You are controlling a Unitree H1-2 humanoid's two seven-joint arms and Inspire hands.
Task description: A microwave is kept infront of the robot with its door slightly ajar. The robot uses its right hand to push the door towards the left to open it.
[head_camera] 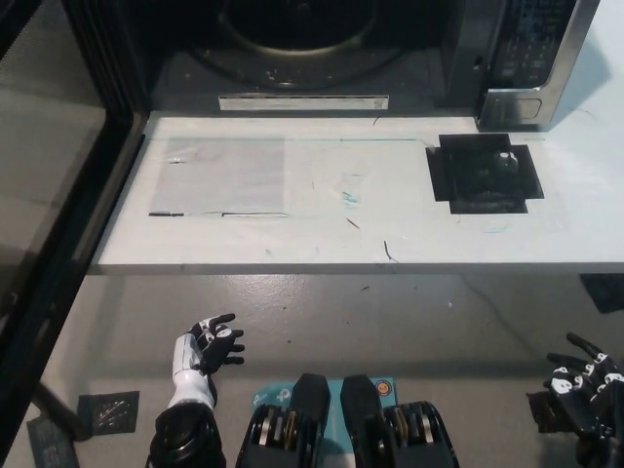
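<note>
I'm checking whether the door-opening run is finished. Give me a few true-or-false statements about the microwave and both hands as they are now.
1. The microwave door stands swung wide open at the left. True.
2. The right hand is pressing on the door. False: it is low at the picture's bottom right, far from the door.
3. The left hand holds nothing, fingers apart. True.
4. A plate of food sits on the turntable. False: nothing shows on the visible part.
5. The control panel is on the microwave's right side. True.
</note>
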